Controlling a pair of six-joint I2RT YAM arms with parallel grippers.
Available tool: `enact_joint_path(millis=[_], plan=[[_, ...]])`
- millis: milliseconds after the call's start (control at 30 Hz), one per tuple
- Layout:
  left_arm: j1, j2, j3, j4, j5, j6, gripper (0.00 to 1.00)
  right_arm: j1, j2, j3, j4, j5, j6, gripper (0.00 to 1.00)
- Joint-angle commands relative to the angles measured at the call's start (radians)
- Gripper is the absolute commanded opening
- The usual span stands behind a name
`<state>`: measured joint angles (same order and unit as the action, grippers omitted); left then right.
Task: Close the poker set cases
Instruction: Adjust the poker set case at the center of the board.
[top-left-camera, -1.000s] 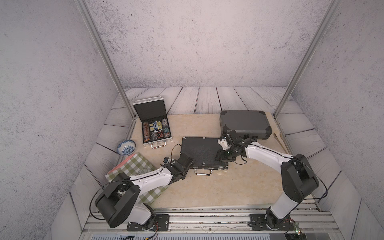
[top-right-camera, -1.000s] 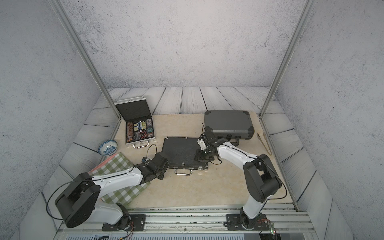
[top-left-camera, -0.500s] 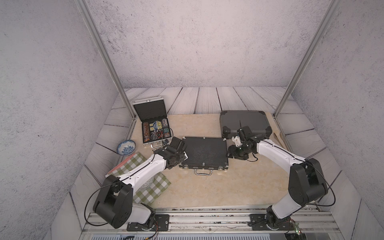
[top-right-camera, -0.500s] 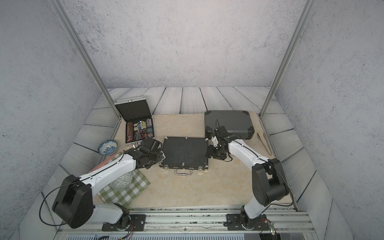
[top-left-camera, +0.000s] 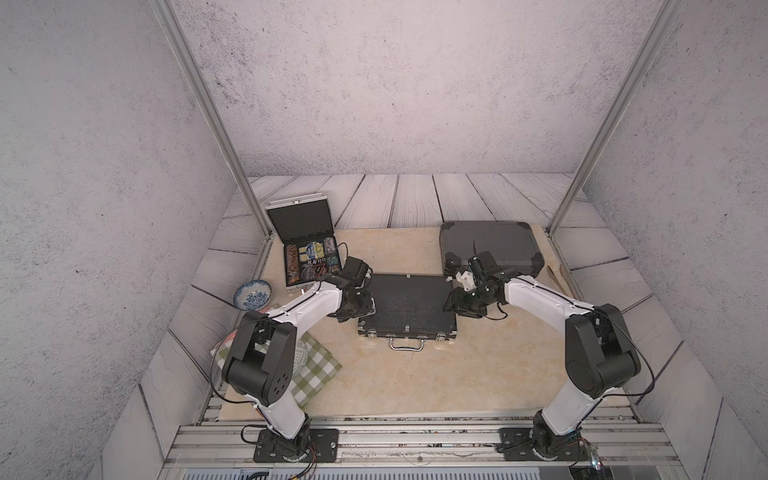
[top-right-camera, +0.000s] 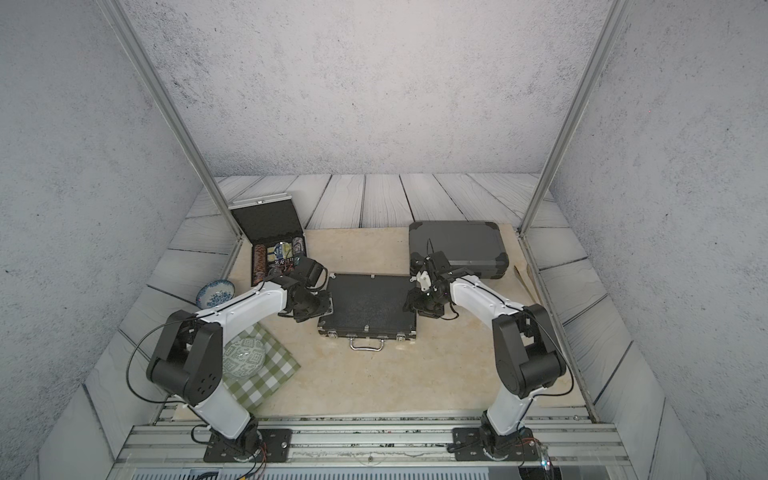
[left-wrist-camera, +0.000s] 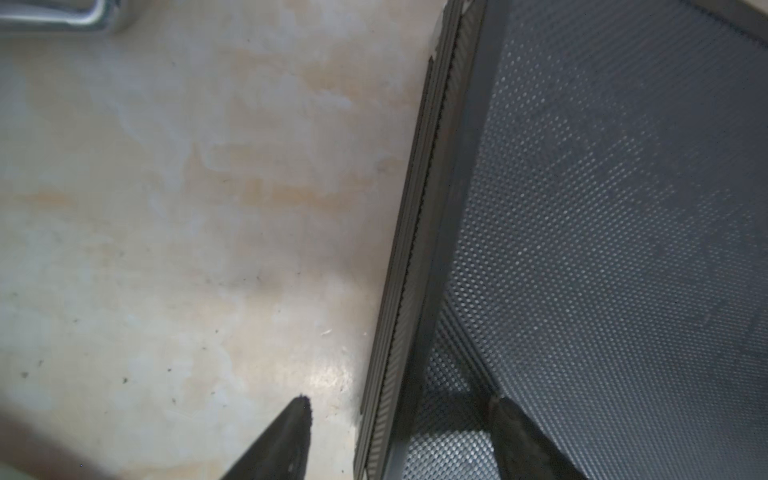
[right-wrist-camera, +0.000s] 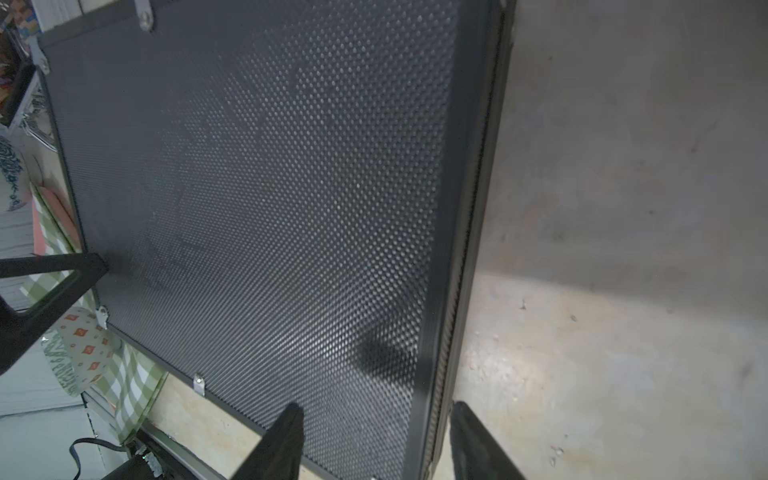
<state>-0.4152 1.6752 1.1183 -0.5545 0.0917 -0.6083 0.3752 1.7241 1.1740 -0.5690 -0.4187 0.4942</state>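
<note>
The flat black dimple-textured poker case (top-left-camera: 409, 303) is lying shut in the middle of the beige stone-look tabletop (top-left-camera: 415, 386), its chrome handle (top-left-camera: 406, 344) facing the robot, and the 2 arms are now bracketing it.

Over the last second the left gripper (left-wrist-camera: 400, 402) has been travelling from the case's front-left corner up along its left side. It is now straddling that side edge, with 1 fingertip (left-wrist-camera: 286, 436) hanging over bare tabletop and the other over the lid. Its jaws are spread and narrowing a little, grasping nothing. The right gripper (right-wrist-camera: 376, 408) has been drifting out from the right edge and back again. It is now mirroring the pose there, jaws likewise apart and empty.

This looks like the arms finishing with the middle case, perhaps squaring it or pressing the lid home (whether its front latches are fastened is too small to tell). The grey hard-shell case (top-left-camera: 490, 243) at the back right is also sitting closed.

The small silver-framed poker case (top-left-camera: 299, 222) at the back left is standing open, lid upright and chips showing, just beyond the left arm. So 1 case is remaining, and the left arm is the nearer 1 for it.
</note>
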Motion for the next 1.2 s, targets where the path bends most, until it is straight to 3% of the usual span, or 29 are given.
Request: enact_joint_path(millis=[0, 167, 433, 700, 967, 1067, 1167], plan=[[0.009, 0.028, -0.034, 0.022, 0.110, 0.044, 0.68, 0.001, 0.070, 0.033, 0.031, -0.054, 0.017, 0.54], [0.009, 0.031, -0.072, 0.033, 0.142, 0.043, 0.59, 0.002, 0.123, 0.071, 0.060, -0.091, 0.018, 0.48], [0.012, -0.015, -0.114, 0.017, 0.128, 0.054, 0.56, 0.055, 0.170, 0.125, 0.077, -0.133, 0.024, 0.44], [0.035, -0.013, -0.131, 0.029, 0.136, 0.051, 0.56, 0.079, 0.218, 0.193, 0.079, -0.100, 0.052, 0.44], [0.035, 0.063, -0.051, 0.064, 0.178, 0.062, 0.53, 0.070, 0.217, 0.189, 0.055, -0.065, 0.051, 0.45], [0.035, 0.077, -0.016, 0.047, 0.144, 0.059, 0.52, 0.067, 0.202, 0.186, 0.050, -0.061, 0.046, 0.49], [0.035, 0.053, 0.003, -0.008, 0.065, 0.057, 0.61, 0.058, 0.175, 0.199, 0.031, -0.063, 0.037, 0.52]])
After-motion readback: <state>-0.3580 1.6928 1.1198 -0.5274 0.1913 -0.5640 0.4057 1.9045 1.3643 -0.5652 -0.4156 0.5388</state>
